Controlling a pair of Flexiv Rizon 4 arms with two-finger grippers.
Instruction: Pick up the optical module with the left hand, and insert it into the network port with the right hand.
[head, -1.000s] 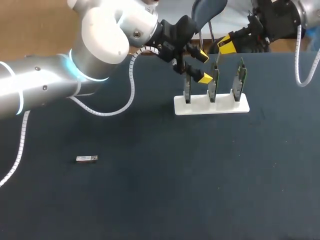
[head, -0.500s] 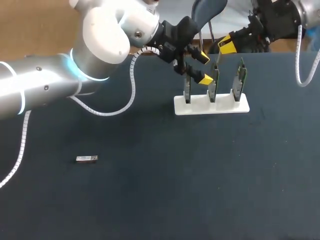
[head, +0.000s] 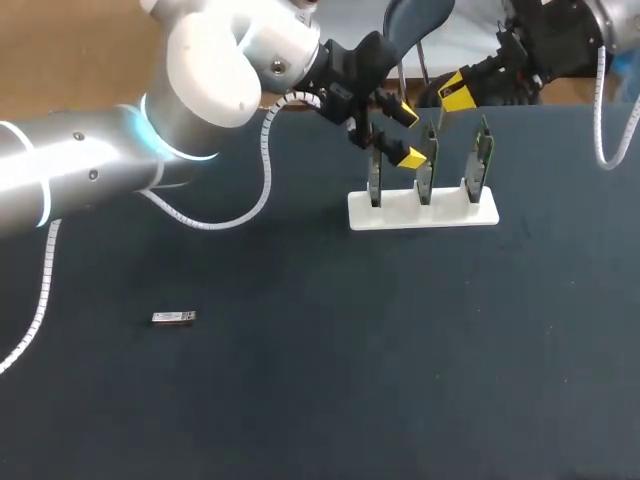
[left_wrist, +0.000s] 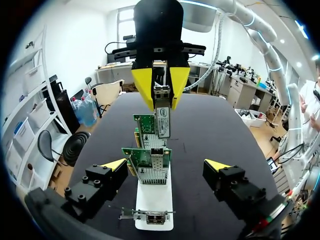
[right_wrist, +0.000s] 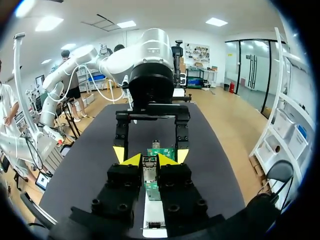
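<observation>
Your left claw (head: 407, 135): spread, fingers flanking cards (left_wrist: 150, 167) on rack (head: 422, 213). Your right claw (left_wrist: 161, 92): pinching module (left_wrist: 163, 120), upright above cards. Second module (head: 173, 318): flat on table, well apart from rack.

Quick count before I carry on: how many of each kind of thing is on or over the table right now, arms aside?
network cards: 3, all upright in the stand
white stand: 1
optical modules: 2, one lying on the table at, one held in the right gripper at
Total: 6
</observation>
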